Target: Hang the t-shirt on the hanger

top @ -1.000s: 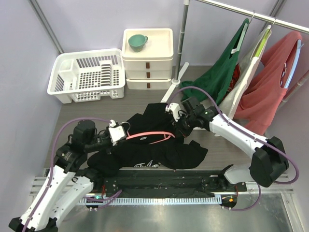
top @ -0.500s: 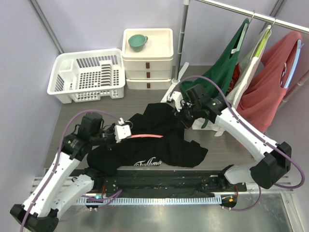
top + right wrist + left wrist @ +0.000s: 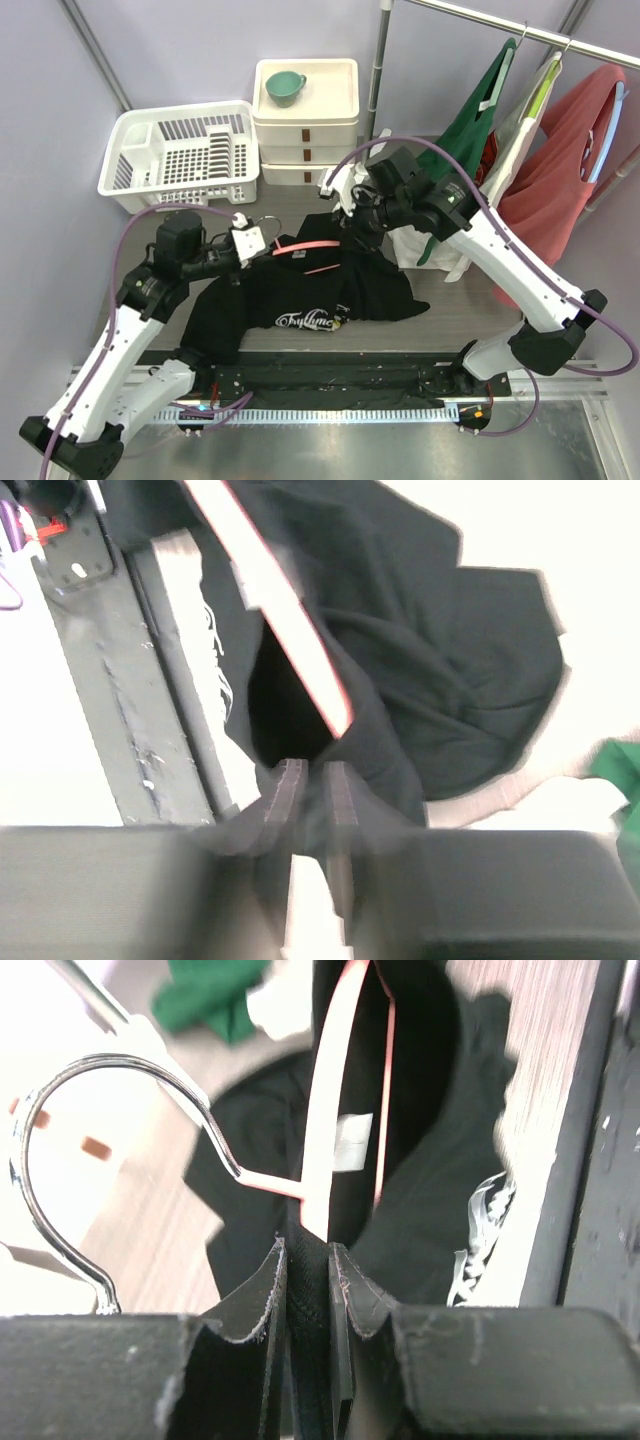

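The black t-shirt [image 3: 300, 300] lies crumpled mid-table, its white print [image 3: 310, 321] facing up, its upper part lifted. The pink hanger [image 3: 312, 247] runs inside the shirt's top between my grippers. My left gripper [image 3: 250, 243] is shut at the hanger's neck, with black fabric also between the jaws. In the left wrist view the gripper [image 3: 308, 1260] shows below the metal hook [image 3: 60, 1160] and the pink bar [image 3: 330, 1110]. My right gripper [image 3: 352, 225] is shut on shirt fabric at the hanger's far end. It also shows in the right wrist view [image 3: 307, 775], beside the pink bar [image 3: 270, 590].
A white dish rack [image 3: 180, 160] stands back left. White stacked drawers [image 3: 305, 130] with a teal cup [image 3: 285, 87] stand behind the shirt. A clothes rail [image 3: 520, 30] at the right carries a green garment [image 3: 460, 150] and a salmon-red garment [image 3: 560, 180].
Both grippers have risen and moved back, lifting the hanger and the shirt's top. The shirt has pulled straighter, and its white print shows more.
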Robot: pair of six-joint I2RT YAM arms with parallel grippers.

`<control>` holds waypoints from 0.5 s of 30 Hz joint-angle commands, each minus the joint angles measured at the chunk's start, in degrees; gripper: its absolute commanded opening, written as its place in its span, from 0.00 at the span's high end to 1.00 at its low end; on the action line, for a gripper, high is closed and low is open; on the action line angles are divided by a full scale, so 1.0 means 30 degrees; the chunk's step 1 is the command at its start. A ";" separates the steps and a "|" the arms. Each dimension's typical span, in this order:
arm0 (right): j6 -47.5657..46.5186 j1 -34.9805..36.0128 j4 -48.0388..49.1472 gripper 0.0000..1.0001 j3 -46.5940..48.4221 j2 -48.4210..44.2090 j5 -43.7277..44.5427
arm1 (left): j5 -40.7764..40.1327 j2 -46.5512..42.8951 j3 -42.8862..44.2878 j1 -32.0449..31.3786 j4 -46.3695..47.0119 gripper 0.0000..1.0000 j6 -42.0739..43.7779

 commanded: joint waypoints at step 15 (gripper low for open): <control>-0.6037 0.0091 -0.4120 0.17 0.2681 0.0150 0.2838 | 0.2198 -0.1268 0.2810 0.0063 0.1940 1.00 -0.0083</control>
